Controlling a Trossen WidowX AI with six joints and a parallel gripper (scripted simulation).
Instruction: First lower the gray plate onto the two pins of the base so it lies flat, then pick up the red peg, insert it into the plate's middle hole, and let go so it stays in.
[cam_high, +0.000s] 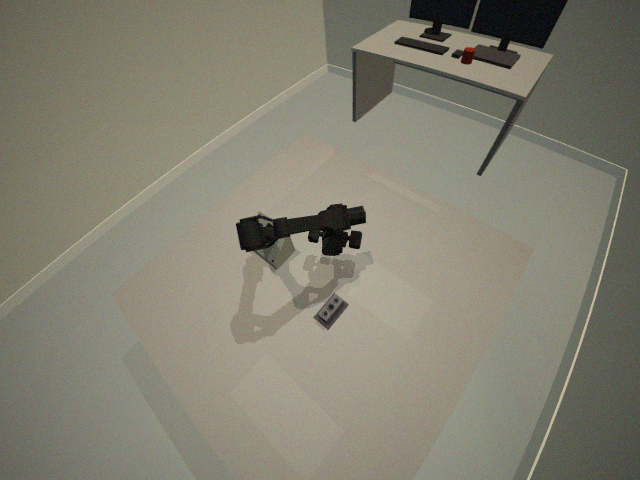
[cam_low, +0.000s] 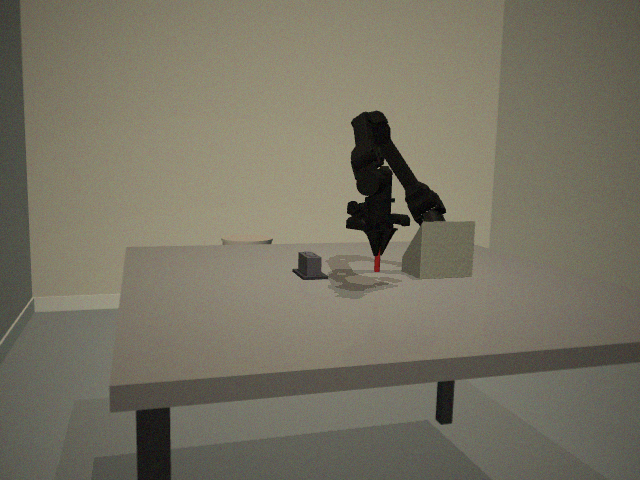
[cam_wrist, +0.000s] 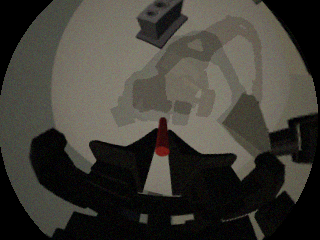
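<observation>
The gray plate (cam_high: 328, 310) (cam_low: 310, 265) (cam_wrist: 162, 22), a block with three holes in its top, sits level on the dark base (cam_high: 337, 316) (cam_low: 313, 276) (cam_wrist: 148, 39). The base's pins are hidden. The middle hole looks dark and empty in the top view. My gripper (cam_low: 378, 253) (cam_wrist: 162, 131) points down and is shut on the upper part of the red peg (cam_low: 377, 263) (cam_wrist: 162, 142). The peg hangs upright, a little above the table, right of the plate in the exterior view. The arm hides it in the top view.
A pale wedge-shaped block (cam_low: 447, 250) (cam_wrist: 246, 122) stands by the arm's foot, right of the gripper in the exterior view. The arm's shadow falls on the table (cam_low: 258, 320) between peg and base. A desk (cam_high: 439, 62) with monitors stands far off in the room.
</observation>
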